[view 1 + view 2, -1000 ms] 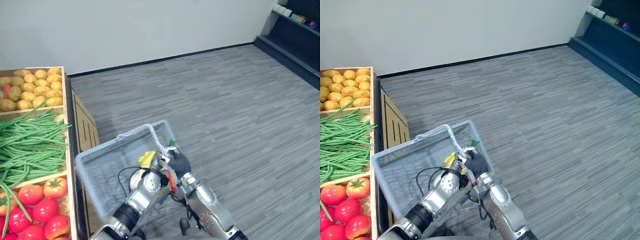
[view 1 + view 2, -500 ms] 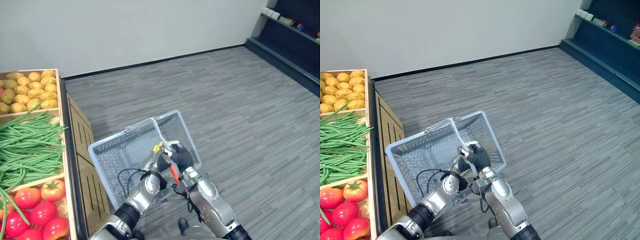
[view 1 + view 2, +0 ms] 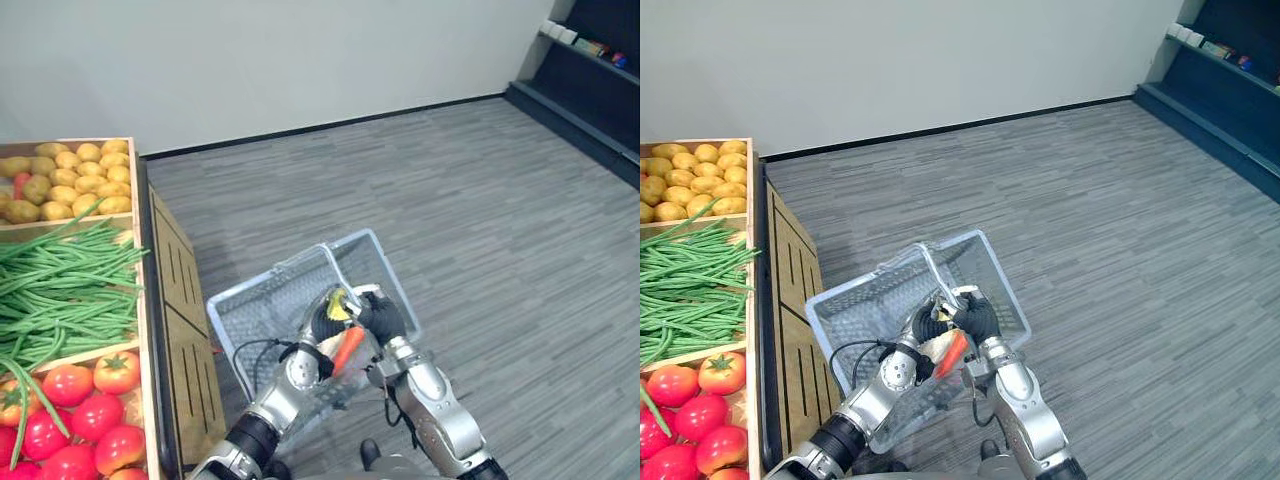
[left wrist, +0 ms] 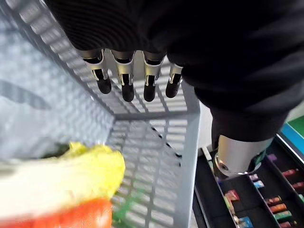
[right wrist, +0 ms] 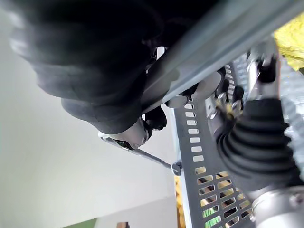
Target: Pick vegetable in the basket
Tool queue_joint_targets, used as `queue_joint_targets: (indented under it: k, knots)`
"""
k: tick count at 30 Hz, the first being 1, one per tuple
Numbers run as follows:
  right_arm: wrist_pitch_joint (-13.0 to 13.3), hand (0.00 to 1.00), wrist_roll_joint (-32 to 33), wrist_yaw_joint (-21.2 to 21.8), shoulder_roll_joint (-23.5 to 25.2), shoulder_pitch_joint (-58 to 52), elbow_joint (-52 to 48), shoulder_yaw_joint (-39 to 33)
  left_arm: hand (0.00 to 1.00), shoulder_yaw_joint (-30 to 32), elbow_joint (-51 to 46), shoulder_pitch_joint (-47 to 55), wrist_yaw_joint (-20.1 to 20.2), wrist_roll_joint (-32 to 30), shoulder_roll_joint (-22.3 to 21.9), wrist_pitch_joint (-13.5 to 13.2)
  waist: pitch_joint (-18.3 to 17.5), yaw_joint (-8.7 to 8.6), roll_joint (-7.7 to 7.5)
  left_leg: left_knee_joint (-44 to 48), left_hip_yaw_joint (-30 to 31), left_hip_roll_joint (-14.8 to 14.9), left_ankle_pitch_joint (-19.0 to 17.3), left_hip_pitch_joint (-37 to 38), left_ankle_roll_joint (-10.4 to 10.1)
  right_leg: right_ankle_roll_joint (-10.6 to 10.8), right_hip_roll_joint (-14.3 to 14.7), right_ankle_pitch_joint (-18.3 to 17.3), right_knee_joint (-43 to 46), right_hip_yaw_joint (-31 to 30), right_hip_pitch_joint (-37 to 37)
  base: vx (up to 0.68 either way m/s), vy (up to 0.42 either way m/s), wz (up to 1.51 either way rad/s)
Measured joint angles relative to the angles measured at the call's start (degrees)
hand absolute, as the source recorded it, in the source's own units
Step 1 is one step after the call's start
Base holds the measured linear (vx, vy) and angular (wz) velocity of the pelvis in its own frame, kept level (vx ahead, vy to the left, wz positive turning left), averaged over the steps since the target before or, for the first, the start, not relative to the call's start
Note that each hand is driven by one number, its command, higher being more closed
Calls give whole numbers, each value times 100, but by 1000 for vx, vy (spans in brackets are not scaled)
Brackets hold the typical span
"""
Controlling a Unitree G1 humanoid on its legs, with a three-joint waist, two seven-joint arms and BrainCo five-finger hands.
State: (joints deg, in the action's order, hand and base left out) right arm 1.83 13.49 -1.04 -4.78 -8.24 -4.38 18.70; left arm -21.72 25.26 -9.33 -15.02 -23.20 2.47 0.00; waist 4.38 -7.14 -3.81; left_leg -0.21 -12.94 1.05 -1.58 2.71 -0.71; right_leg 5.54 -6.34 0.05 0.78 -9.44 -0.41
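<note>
A grey mesh basket (image 3: pixel 262 300) hangs low in front of me, beside the wooden stand. My right hand (image 3: pixel 384 315) is shut on its handle (image 5: pixel 223 42), which crosses that hand (image 5: pixel 80 61) in the right wrist view. My left hand (image 3: pixel 324 316) is inside the basket with its fingers (image 4: pixel 126 80) straight and nothing held. Below them, against the mesh wall (image 4: pixel 156 137), lie a yellow vegetable (image 4: pixel 71 175) and an orange carrot (image 4: pixel 76 218). The carrot (image 3: pixel 347 348) also shows between my two hands from above.
On the left, a wooden stand (image 3: pixel 180 300) holds crates of potatoes (image 3: pixel 70 180), green beans (image 3: pixel 60 290) and tomatoes (image 3: pixel 70 410). Grey plank floor (image 3: pixel 480 230) spreads to the right. A dark shelf unit (image 3: pixel 590 50) stands at the far right.
My left hand's fingers have straightened, letting go inside the basket. The yellow vegetable and carrot now lie in it. The basket has moved a little right, and the camera has shifted.
</note>
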Motion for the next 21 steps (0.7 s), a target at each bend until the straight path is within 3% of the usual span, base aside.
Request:
queue_joint_targets:
  k: [7, 10, 14, 21]
  knots:
    - [-6, 100, -892, -75, 113, -317, 85, -770, 0, 250, -991, 627, 115, 1, 121, -60, -7, -12, 13, -15, 0, 3, 3, 8, -4, 1, 3, 0, -12, 0, 3, 0, 0, 0]
    - [-6, 100, -1102, -158, 112, -370, 85, -1128, 0, 635, -1665, 1065, 131, 102, 122, -204, -55, 9, 68, -172, 12, -15, 87, 72, 6, 2, 8, 0, -13, 29, 9, -8, -16, 3]
    - [-6, 100, -1210, -265, 124, -412, 77, -1721, 0, 1116, -2184, 1515, 208, 701, 121, -467, -123, 78, 161, -342, 44, -19, 159, 164, -5, 23, 15, -15, -11, 89, 41, -17, -21, 4]
    - [-35, 100, -1335, -256, 98, -768, 83, -2624, 0, 1940, -2188, 2341, 504, 1704, 111, -507, -194, 184, 237, -438, 152, -6, 195, 226, -39, 67, 19, -47, -11, 215, 123, -19, -27, 9]
